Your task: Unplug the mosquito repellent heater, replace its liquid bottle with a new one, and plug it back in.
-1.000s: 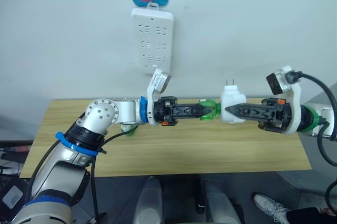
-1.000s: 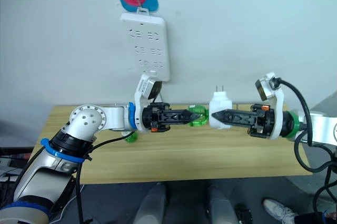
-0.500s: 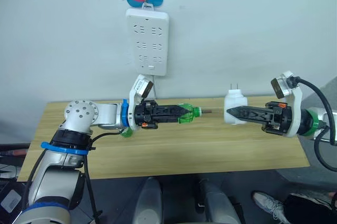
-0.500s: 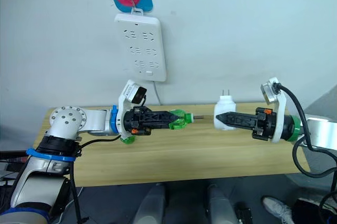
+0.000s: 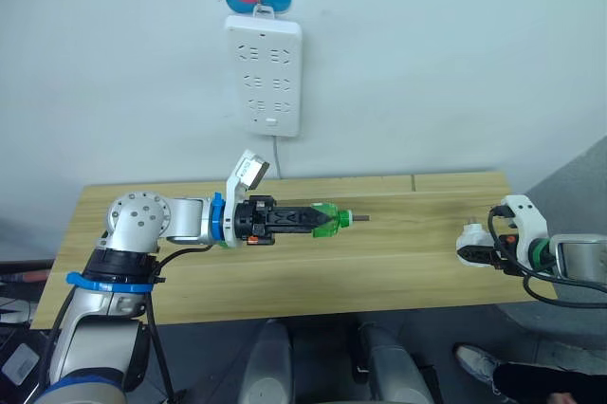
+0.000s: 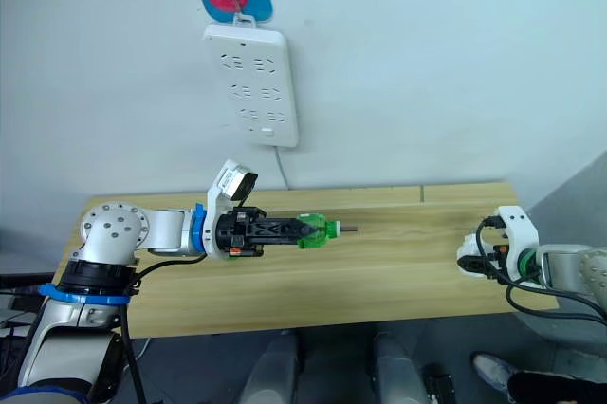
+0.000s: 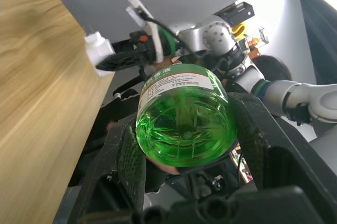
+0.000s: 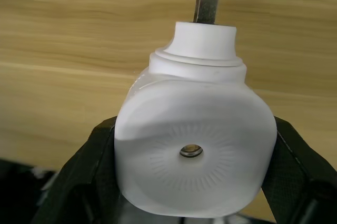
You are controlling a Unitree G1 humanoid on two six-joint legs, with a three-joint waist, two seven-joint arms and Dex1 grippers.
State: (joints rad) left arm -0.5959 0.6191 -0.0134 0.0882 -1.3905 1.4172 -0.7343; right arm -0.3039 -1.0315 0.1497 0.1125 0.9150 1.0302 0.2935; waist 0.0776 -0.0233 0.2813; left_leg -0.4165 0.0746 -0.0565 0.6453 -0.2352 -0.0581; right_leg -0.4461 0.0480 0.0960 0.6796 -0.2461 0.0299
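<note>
I have the long wooden bench (image 5: 285, 271) in front of me and the white power strip (image 5: 264, 75) hanging on the wall above it. My left gripper (image 5: 318, 220) reaches out over the bench middle, fingers (image 7: 131, 166) pinching the green liquid bottle (image 5: 327, 219), its wick pointing toward my right. My right gripper (image 5: 479, 254) sits low at the bench's right end, fingers (image 8: 87, 182) clamped on the mosquito repellent heater (image 8: 195, 155), plug prongs facing the wall. Heater and bottle are well apart, so I judge the bottle is out and needs setting aside. To do it well I'd lower the bottle gently, upright, away from the edge, and keep the heater steady
</note>
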